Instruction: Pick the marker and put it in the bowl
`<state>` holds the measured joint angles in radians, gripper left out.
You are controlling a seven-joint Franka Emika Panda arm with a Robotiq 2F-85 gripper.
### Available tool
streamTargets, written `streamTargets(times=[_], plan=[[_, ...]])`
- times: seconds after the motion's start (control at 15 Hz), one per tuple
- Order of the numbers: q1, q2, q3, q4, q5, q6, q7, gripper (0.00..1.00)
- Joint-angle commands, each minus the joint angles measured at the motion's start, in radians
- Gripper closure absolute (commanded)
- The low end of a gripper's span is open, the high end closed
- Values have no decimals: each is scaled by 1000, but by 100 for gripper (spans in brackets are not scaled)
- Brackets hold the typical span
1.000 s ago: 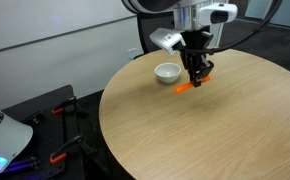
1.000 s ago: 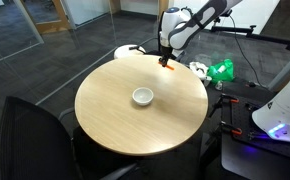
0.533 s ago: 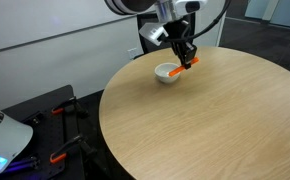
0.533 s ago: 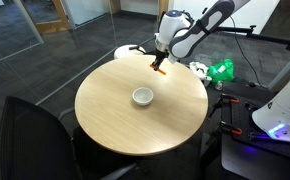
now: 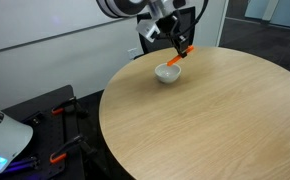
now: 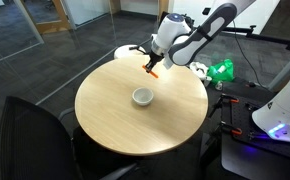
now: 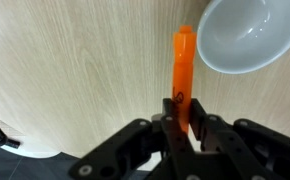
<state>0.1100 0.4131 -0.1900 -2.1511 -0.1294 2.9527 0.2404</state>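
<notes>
One orange marker (image 7: 183, 70) stands clamped between the fingers of the gripper (image 7: 182, 113) at the bottom centre of the wrist view. Its free end points up the frame, just left of the rim of the white bowl (image 7: 247, 35) in the upper right corner. In both exterior views the marker hangs tilted, clear of the round wooden table (image 5: 215, 120), near the bowl.

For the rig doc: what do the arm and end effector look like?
The arm is white, with rounded, tubular segments and darker parts at the joints. The end effector is black and blocky, with two slim fingers. A dark cable seems to loop near the wrist. No markings are legible.
</notes>
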Motion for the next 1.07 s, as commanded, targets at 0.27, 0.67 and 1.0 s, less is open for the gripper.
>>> streamTargets(times=[0.27,0.67,1.0], plan=[[80,43,-20,6,0,87,19,95],[106,115,1,46,22,125,-8,95],[131,187,-13,110,24,129,-7,95]])
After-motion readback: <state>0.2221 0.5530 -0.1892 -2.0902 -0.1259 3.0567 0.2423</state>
